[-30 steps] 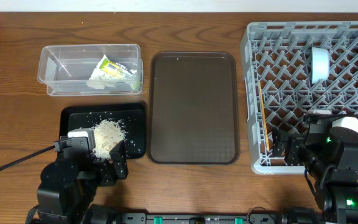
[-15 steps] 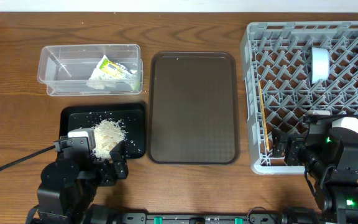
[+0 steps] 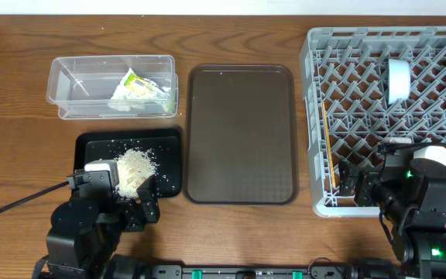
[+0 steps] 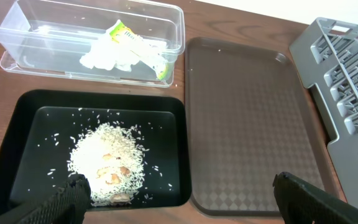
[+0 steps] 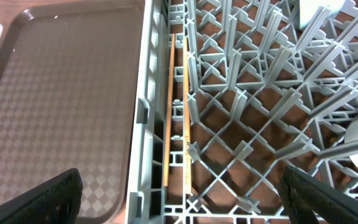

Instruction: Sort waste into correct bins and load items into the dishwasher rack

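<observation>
Grey lattice rack [image 3: 313, 116], black tray [image 3: 170, 167]

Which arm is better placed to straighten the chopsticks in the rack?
Right, probably: its open fingers hover over the rack corner holding the chopsticks; the left arm sits by the black tray.

Nothing has visibly changed over the last second. In the overhead view the left tool [image 3: 124, 186] and the right tool [image 3: 372, 174] show no shift. Neither does the rice [image 3: 135, 172] in the black tray [image 3: 91, 147], the tissue [image 3: 138, 87] in the clear tub [image 3: 64, 74], or the chopsticks [image 3: 327, 147] in the rack [image 3: 316, 93].
</observation>
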Tool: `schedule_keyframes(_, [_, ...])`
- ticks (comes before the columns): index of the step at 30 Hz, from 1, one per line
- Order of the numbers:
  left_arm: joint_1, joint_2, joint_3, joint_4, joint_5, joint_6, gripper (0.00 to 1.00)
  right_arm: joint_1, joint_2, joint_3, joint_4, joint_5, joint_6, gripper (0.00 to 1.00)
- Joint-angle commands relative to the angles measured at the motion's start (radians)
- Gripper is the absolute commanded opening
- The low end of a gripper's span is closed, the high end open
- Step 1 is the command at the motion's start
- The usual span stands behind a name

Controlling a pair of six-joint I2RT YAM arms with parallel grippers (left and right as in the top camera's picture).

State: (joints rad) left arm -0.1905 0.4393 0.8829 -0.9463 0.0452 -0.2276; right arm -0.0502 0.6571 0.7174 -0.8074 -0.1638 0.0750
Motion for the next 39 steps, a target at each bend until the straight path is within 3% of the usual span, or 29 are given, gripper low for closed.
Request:
schedule_keyframes(1, [0.004,-0.003,-0.011,-0.003,-0.012,0.014,0.97,-0.001,-0.005,-0.008,-0.002,0.006,-0.002,0.99])
schedule_keyframes(7, [0.004,-0.003,-0.011,-0.003,-0.012,0.014,0.97,0.012,-0.045,-0.013,-0.001,0.031,-0.012,0.99])
schedule_keyframes(14, [0.004,-0.003,-0.011,-0.003,-0.012,0.014,0.97,0.072,-0.217,-0.065,0.053,0.112,-0.013,0.99])
schedule_keyframes(31, [0.004,-0.003,-0.011,-0.003,-0.012,0.014,0.97,0.132,-0.622,-0.582,0.731,0.112,-0.013,0.99])
schedule_keyframes(39, [0.004,-0.003,-0.011,-0.003,-0.012,0.014,0.97,0.132,-0.652,-0.714,0.849,0.119,-0.013,0.99])
